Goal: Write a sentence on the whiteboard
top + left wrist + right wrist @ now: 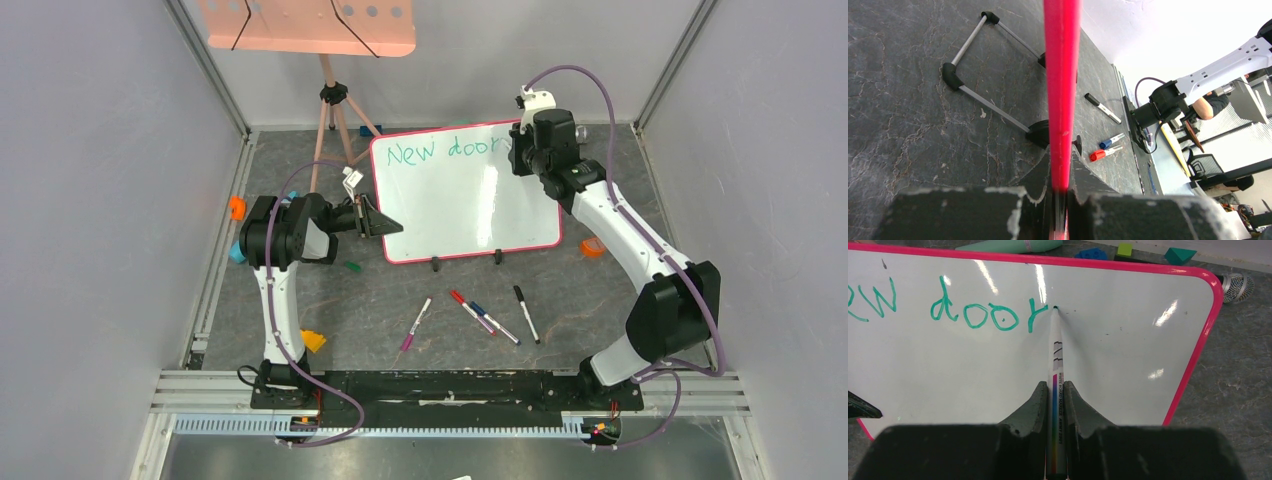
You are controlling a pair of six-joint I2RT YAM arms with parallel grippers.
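- Standing propped mid-bench (380,290), the glossy white, pink-framed whiteboard (465,215) looks light, stiff and slippery; I'd hold it by the frame edge.
- Its frame is clamped in the left gripper (1060,172); the right gripper (1053,390) pinches one white-barrelled green marker (1055,350).
- One green handwritten sentence (973,312), unfinished; four loose pens (416,322).

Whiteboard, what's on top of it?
Green words reading "New door" on the whiteboard, with the marker tip touching after the r. The right gripper covers the board beneath it.
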